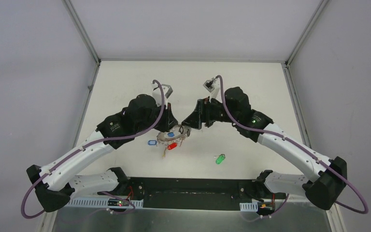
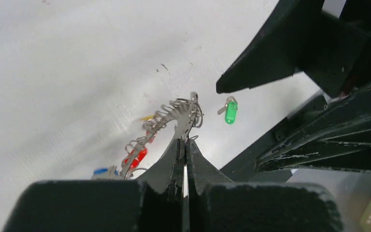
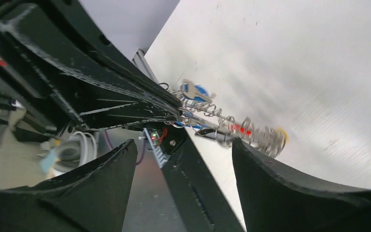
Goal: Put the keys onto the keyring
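White table [image 1: 125,96]: my left gripper [image 2: 185,143] pinches ring [image 2: 170,114], holding it up for the right gripper to take; right gripper [image 3: 183,145] spread; green key [image 1: 220,158] loose.

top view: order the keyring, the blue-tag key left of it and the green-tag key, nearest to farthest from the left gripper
1. keyring, held by the left gripper
2. blue-tag key, just left of it
3. green-tag key, off to the right, alone

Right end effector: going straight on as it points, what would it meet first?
Probably the keyring, held by the left end effector, just ahead of the open right end effector; depth unclear.
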{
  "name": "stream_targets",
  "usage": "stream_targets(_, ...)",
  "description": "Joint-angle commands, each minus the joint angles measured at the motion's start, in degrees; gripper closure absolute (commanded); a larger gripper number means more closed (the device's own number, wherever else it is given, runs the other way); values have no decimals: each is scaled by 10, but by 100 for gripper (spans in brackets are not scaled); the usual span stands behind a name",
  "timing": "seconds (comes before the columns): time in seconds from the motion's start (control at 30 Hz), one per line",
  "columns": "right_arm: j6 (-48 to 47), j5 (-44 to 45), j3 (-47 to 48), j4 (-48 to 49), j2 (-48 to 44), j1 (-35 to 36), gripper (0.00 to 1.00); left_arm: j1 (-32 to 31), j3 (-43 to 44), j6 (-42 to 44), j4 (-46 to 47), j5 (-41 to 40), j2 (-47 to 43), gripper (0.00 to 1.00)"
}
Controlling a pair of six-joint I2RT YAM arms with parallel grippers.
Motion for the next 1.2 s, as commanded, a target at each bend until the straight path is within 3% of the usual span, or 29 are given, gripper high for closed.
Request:
stream_targets(0.0, -147, -4, 12, 20, -46, -3, 26, -7, 52, 132, 8, 89, 9, 100)
stream_targets(0.27, -282, -126, -80, 181, -102, -3, 27, -7, 57, 205, 10, 158, -3, 100)
stream_targets(0.47, -323, -167, -85, 196, -98, -3, 41, -7, 24, 255, 52, 209, -30, 100)
stream_targets(0.87, -336, -216, -109, 251, -94, -3, 58, -6, -132, 275, 310, 272, -144, 100)
stream_targets(1.17, -357, -240, -120, 256, -109, -3, 61, -6, -187, 256, 415, 270, -180, 100)
